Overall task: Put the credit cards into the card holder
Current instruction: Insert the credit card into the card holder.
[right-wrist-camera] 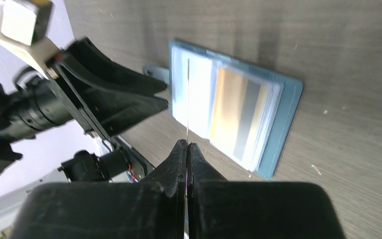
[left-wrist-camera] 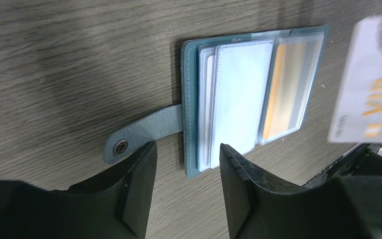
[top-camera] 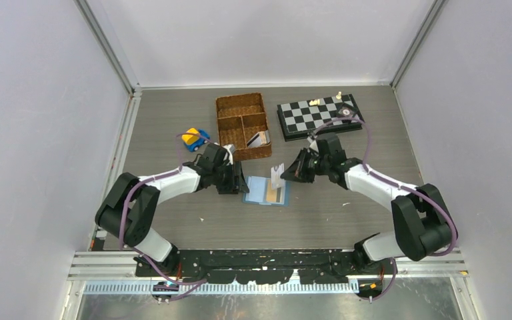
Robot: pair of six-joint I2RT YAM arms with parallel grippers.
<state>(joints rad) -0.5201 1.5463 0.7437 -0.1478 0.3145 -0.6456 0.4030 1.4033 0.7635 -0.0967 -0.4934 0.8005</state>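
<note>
The teal card holder (top-camera: pixel 265 191) lies open on the table with its snap tab (left-wrist-camera: pixel 144 132) out to one side. An orange-gold card (left-wrist-camera: pixel 282 92) sits in a clear pocket of the holder (left-wrist-camera: pixel 191 99). My left gripper (left-wrist-camera: pixel 186 149) is open and low, with its fingers on either side of the holder's tab-side edge. My right gripper (top-camera: pixel 293 172) is shut on a white card (top-camera: pixel 277 175) printed "VIP" (left-wrist-camera: pixel 368 99). It holds the card upright above the holder. In the right wrist view the card (right-wrist-camera: pixel 187 94) shows edge-on over the holder (right-wrist-camera: pixel 283 119).
A brown wicker basket (top-camera: pixel 230 107) stands behind the holder with more cards (top-camera: pixel 259 139) in one compartment. A chessboard (top-camera: pixel 320 115) with a few pieces lies at the back right. A yellow-blue toy car (top-camera: pixel 194 139) sits left of the basket.
</note>
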